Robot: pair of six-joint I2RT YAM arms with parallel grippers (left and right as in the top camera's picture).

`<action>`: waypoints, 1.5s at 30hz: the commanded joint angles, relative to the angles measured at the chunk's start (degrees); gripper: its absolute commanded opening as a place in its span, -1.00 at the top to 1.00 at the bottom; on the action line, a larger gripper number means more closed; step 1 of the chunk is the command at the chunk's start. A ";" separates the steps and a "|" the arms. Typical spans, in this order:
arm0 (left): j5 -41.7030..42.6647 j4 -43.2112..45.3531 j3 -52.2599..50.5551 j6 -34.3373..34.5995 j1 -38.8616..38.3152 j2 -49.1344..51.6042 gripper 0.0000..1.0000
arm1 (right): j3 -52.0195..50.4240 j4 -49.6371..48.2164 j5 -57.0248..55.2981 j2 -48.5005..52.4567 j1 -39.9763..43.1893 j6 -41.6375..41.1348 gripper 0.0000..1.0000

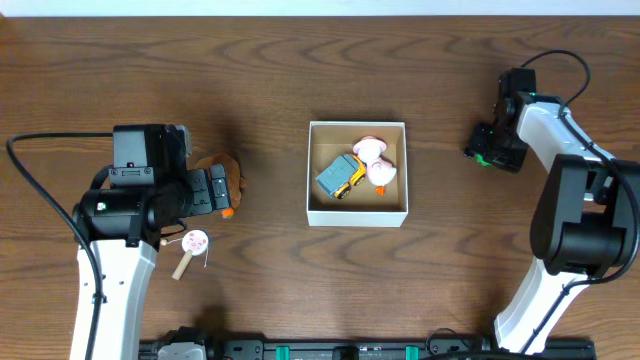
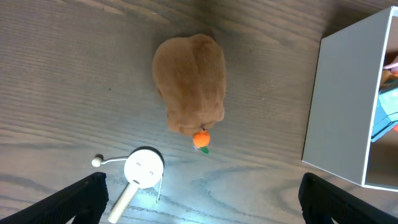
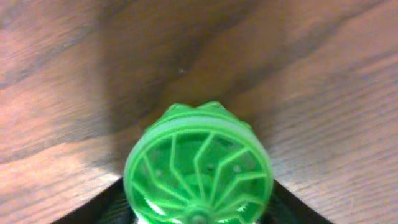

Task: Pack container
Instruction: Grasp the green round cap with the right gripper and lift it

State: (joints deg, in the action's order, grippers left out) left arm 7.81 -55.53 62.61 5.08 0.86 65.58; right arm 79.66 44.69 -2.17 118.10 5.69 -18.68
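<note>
The container (image 1: 356, 217), a square white-walled box with a tan inside, stands mid-table. It holds a blue and yellow toy truck (image 1: 340, 177) and a pink and white duck (image 1: 376, 160). Its white wall shows in the left wrist view (image 2: 348, 93). A brown plush with an orange fruit (image 1: 228, 178) (image 2: 189, 81) lies left of it. A white round-faced toy on a wooden stick (image 1: 192, 246) (image 2: 142, 169) lies below the plush. My left gripper (image 1: 208, 190) (image 2: 199, 199) is open and empty above them. My right gripper (image 1: 497, 143) (image 3: 198, 208) is closing on a green spoked wheel toy (image 3: 199, 168) (image 1: 482, 157), right of the container.
The wooden table (image 1: 300, 60) stretches all round. The left arm's cable (image 1: 30, 175) runs along the left side. The right arm (image 1: 575, 230) stands at the right edge.
</note>
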 commanded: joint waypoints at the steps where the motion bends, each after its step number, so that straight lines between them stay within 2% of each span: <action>1: 0.59 -0.17 1.09 -0.09 0.09 0.26 -0.96 | -0.35 -0.35 -0.15 0.98 -0.48 0.74 0.06; 3: 0.59 -0.17 1.09 -0.09 0.09 0.26 -0.96 | -0.35 -0.37 -0.15 0.98 -0.48 0.76 0.15; 6: 0.59 -0.15 1.09 -0.09 0.09 0.26 -0.96 | -0.33 -0.33 -0.15 0.98 -0.48 0.79 0.51; 9: 0.59 -0.15 1.09 -0.09 0.09 0.26 -0.96 | -0.26 0.35 -0.11 0.72 -0.55 0.98 0.79; 10: 0.59 -0.15 1.09 -0.09 0.09 0.26 -0.96 | -0.20 0.76 -0.13 0.55 -0.68 1.01 0.83; 21: 0.57 -0.15 1.09 -0.11 0.09 0.26 -0.96 | 0.55 3.61 -2.08 -8.04 -3.32 2.78 0.75; 30: 0.57 -0.15 1.09 -0.11 0.09 0.26 -0.96 | 0.55 5.20 -2.12 -8.70 -3.80 2.01 0.76; 32: 0.57 -0.15 1.09 -0.11 0.09 0.26 -0.96 | 0.55 4.83 -2.16 -8.70 -3.85 2.01 0.70; 33: 0.57 -0.15 1.09 -0.11 0.09 0.26 -0.96 | 0.55 4.26 -2.16 -8.70 -3.85 2.01 0.60; 36: 0.59 -0.15 1.09 -0.11 0.09 0.26 -0.96 | 0.55 2.01 -2.38 -8.70 -3.85 2.03 0.02; 38: 0.59 -0.17 1.09 -0.11 0.09 0.26 -0.96 | 0.55 0.79 -2.95 -8.70 -3.85 2.03 -0.21; 45: 0.59 -0.15 1.09 -0.11 0.09 0.26 -0.96 | 0.55 -1.92 -7.08 -8.35 -3.85 2.03 -0.41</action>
State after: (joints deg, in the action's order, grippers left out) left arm 7.81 -55.53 62.61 5.10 0.86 65.60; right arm 79.75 43.38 -6.15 109.75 2.33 -16.43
